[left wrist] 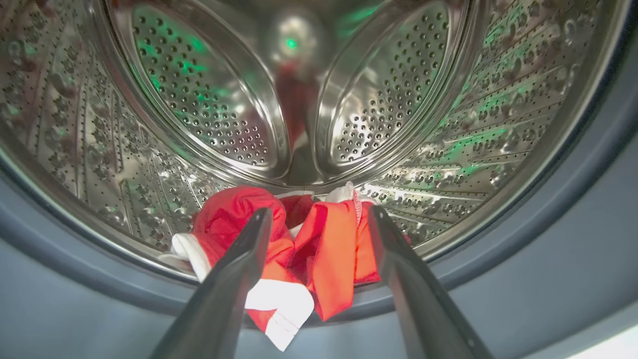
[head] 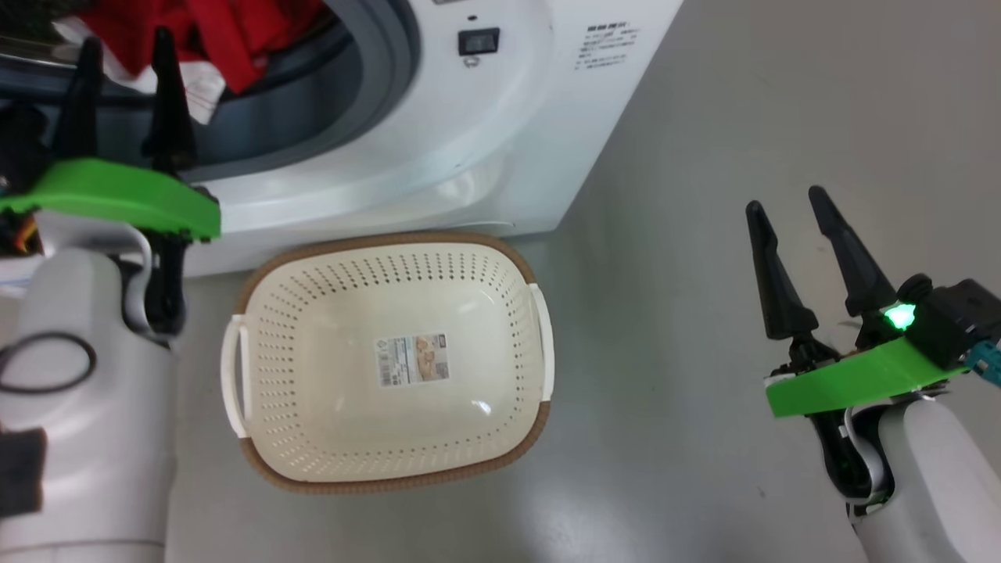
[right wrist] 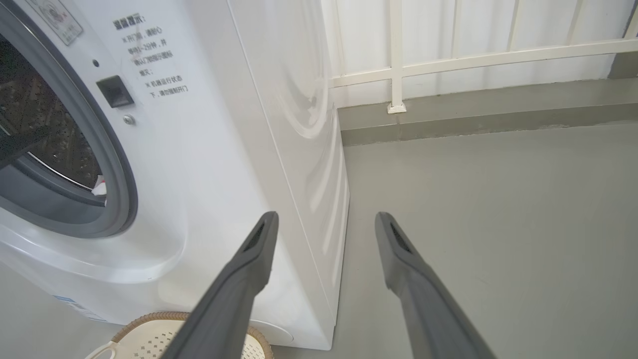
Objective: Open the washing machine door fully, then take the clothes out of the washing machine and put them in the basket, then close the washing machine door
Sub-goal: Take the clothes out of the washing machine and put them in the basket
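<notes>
- Left gripper (head: 127,39): 2 fingers spread, tips at the washing machine (head: 508,117) opening, near the clothes (left wrist: 329,249); contact unclear.
- Clothes: red heap at the steel drum (left wrist: 209,99) front, draped over the rubber ring (left wrist: 523,279).
- Basket (head: 391,237): on the floor (head: 704,313), just in front of the machine.
- Right gripper (head: 785,199): spread, over the floor, right of the basket.

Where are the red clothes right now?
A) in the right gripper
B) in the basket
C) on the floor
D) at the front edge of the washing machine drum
D: the clothes lie at the drum front edge, ahead of the left gripper with its jaws open; the basket has its bottom label uncovered.
</notes>
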Motion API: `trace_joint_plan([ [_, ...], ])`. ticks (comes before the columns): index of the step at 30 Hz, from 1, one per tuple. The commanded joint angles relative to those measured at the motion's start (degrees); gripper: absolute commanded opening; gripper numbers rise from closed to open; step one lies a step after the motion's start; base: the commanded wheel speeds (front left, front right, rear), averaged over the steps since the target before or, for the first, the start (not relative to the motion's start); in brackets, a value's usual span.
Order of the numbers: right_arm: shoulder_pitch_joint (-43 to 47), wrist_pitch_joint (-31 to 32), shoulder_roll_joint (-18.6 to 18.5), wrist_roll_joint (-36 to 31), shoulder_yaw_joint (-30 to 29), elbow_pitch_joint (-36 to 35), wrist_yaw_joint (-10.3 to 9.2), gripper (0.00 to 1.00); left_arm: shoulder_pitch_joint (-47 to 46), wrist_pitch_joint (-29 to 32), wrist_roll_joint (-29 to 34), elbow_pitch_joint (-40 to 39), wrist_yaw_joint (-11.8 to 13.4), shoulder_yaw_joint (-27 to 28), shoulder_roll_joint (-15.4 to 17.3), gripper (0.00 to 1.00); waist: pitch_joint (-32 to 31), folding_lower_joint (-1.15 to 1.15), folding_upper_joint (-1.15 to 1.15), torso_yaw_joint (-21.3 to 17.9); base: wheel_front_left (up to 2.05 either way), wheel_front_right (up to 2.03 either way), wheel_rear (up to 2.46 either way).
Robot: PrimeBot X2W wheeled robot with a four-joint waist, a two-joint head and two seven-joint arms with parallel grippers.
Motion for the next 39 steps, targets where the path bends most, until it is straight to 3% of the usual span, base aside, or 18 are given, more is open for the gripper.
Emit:
trace_joint_plan([
  [1,-0.8,-0.4,-0.9,0.6,1.5,-1.3,0.29,1.0,-2.3,-0.3,-0.5,0.4,-0.3,0.4,3.1,1.0,2.1,0.0,0.0,-1.4,0.0,0.0,0.0],
  [18,-3.2,-0.4,-2.6,2.4,3.2,-0.7,0.29,1.0,-15.7,-0.3,-4.0,15.1,-0.4,-7.2,7.5,1.0,7.1,0.0,0.0,-4.2,0.0,0.0,0.0],
  [26,-4.3,-0.4,-3.3,4.0,3.2,0.3,0.29,1.0,-19.1,1.1,-1.0,21.6,0.4,-11.0,8.6,1.0,8.4,0.0,0.0,-4.7,0.0,0.0,0.0],
  [27,-4.5,-0.4,-3.4,4.2,3.2,0.5,0.29,1.0,-19.5,1.3,-0.9,22.2,0.6,-11.1,8.7,0.64,8.5,0.0,0.0,-4.8,0.0,0.0,0.0],
  [28,-4.7,-0.4,-3.5,4.4,3.3,0.7,0.29,1.0,-19.8,1.3,-0.9,22.7,0.7,-11.2,8.7,0.4,8.6,0.0,0.0,-4.8,0.0,0.0,0.0],
  [29,-4.8,-0.4,-3.5,4.7,3.3,0.8,0.29,1.0,-20.1,1.2,-1.0,23.2,0.9,-11.2,8.7,0.02,8.7,0.0,0.0,-4.8,0.0,0.0,0.0],
  [39,-5.7,-0.4,-3.6,5.9,3.3,1.1,0.29,1.0,-20.1,-0.2,-0.3,21.4,3.5,-11.2,8.7,0.0,8.9,0.0,0.0,-4.2,0.0,0.0,0.0],
])
